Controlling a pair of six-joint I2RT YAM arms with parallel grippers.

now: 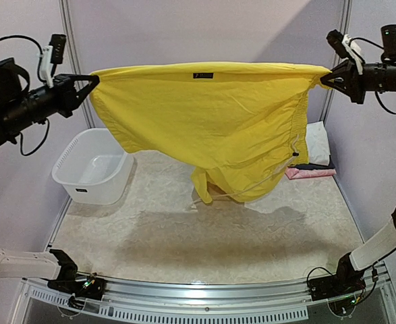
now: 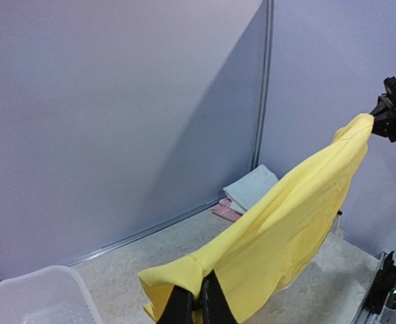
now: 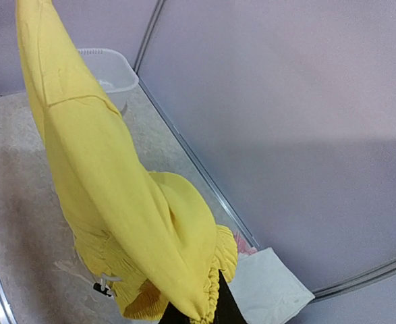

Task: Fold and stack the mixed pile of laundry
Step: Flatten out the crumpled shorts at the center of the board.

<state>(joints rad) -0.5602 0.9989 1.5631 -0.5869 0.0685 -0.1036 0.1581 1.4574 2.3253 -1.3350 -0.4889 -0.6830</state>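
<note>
grip is tight at both ends: left gripper (image 1: 93, 80) and right gripper (image 1: 324, 78) each pinch one pair of yellow shorts (image 1: 204, 125), stretched in air above the table (image 1: 238, 236). one white basket (image 1: 83, 183) sits below left; one white cloth (image 1: 317, 142) and one pink cloth (image 1: 310, 173) lie folded at right.

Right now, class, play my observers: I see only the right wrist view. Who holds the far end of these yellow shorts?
Observer: The left gripper, shut on the far corner of the yellow shorts.
Operator: Is the top edge sagging?
Observer: No, it runs nearly straight across to the right gripper.
Operator: Any marking on it?
Observer: A small black label at its middle.
</note>
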